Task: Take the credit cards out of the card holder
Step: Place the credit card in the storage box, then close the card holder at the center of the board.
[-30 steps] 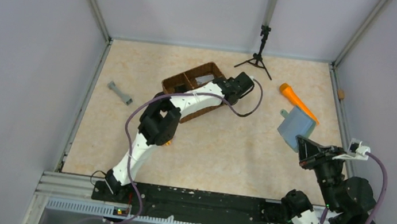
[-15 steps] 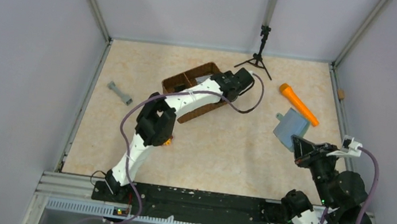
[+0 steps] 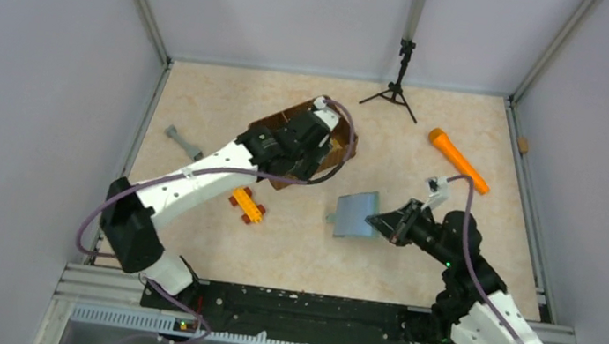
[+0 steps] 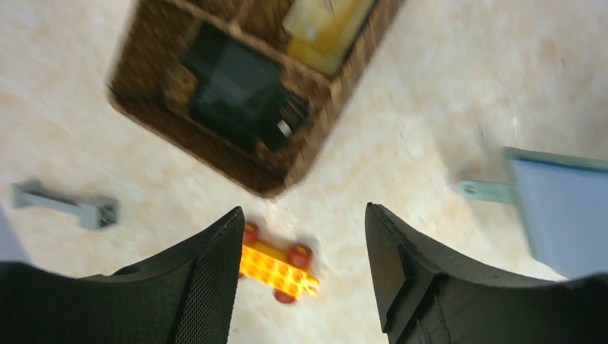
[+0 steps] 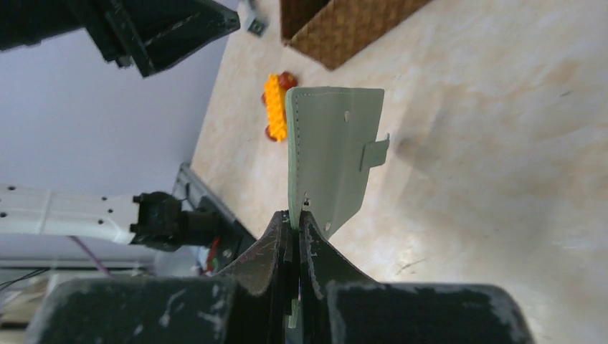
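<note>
Grey-green card holder (image 5: 326, 158), pinched at one edge by the clamped right tool (image 5: 295, 215), hangs over open counter (image 5: 502, 143). Left tool (image 4: 305, 215) gapes wide, empty, beside the basket (image 4: 326, 122).

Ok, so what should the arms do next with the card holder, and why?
Probably bring the left gripper across to the free tab edge of the card holder. The right gripper is shut on the opposite edge, while the left one hangs open near the woven basket, holding nothing.
</note>
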`<state>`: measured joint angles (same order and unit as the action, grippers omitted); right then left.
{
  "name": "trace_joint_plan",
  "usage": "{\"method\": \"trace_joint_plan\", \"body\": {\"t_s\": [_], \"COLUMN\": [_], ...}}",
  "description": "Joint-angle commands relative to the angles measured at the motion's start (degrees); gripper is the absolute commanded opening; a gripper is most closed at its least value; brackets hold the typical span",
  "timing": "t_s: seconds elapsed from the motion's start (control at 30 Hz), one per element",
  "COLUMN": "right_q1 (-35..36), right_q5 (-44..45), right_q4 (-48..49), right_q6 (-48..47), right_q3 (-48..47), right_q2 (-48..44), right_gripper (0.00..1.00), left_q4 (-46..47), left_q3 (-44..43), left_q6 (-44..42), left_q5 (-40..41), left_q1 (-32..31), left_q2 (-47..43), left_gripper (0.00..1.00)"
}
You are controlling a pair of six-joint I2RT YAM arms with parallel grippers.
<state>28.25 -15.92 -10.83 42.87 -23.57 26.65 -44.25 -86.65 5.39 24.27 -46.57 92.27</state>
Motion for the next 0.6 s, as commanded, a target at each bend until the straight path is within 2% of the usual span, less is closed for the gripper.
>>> {"method": "trace_joint_plan", "body": {"t_s": [0.0, 0.1, 0.33, 0.43, 0.57], "right_q1": [-0.5, -0.5, -0.4, 0.8, 7.5], "right_q5": [-15.2, -15.9, -5.1, 0.6, 11.1], "right_q4": [27.3, 28.9, 10.2, 4.1, -0.9], "right_q6": [13.0, 11.1, -3.9, -8.3, -12.0], "right_q3": [6.5, 6.2, -2.7, -5.9, -9.9], "right_q2": [9.4, 15.5, 25.0, 27.9, 32.5], "right_gripper": [0.00, 0.00, 0.01, 0.07, 0.16], "left_q4": [6.8, 9.2, 16.5, 20.3, 23.5], "left_q3": [14.2, 22.1, 36.9, 40.6, 42.3], "left_q6": [10.4, 12.6, 16.6, 17.4, 19.0], "left_q5": [-9.0, -11.3, -16.2, -21.4, -27.1], "left_q1": [0.0, 0.1, 0.3, 0.3, 0.3], "left_q2": [-10.9, -18.9, -31.9, -33.6, -31.0], "left_gripper": [0.66, 0.66, 0.69, 0.69, 0.66]}}
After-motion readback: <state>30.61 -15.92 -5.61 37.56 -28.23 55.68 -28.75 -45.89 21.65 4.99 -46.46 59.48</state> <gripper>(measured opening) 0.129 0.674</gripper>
